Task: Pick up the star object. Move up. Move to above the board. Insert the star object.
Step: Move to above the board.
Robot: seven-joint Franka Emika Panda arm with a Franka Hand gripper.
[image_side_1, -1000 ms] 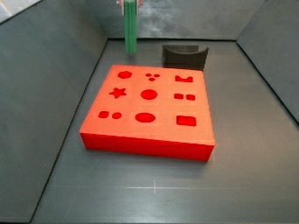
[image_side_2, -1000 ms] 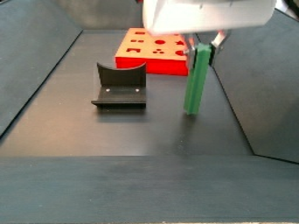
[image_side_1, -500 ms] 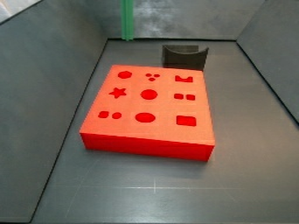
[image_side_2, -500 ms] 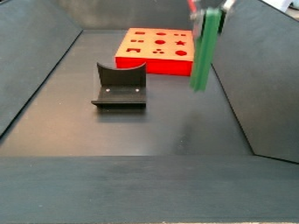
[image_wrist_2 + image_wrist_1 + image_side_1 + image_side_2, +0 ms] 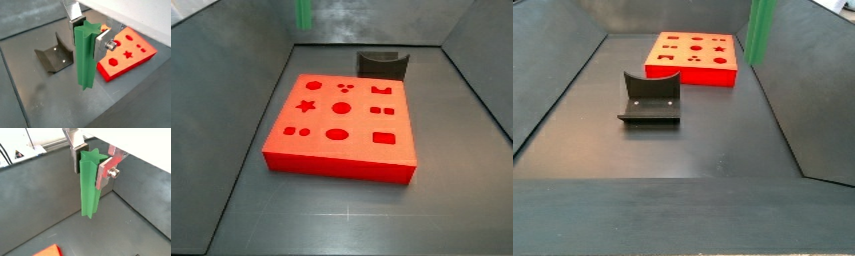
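- Gripper (image 5: 91,159) is clamped on the upper end of the green peg (image 5: 89,188); in both wrist views the silver fingers (image 5: 103,40) press its two sides and the peg hangs upright below them.
- Against half a second ago, the peg has risen: in a side view only its lower part (image 5: 760,32) shows at the top edge, well clear of the floor; earlier its lower end hung nearer the floor.
- In a side view the peg (image 5: 303,14) is a faint green strip at the top edge, in front of the back wall, shorter than before.
- Red board (image 5: 339,125) lies flat on the floor, unmoved, holes up.
- Dark holder (image 5: 649,100) stands apart from the board (image 5: 691,56), unmoved.
- The peg is beside the board, not over it.
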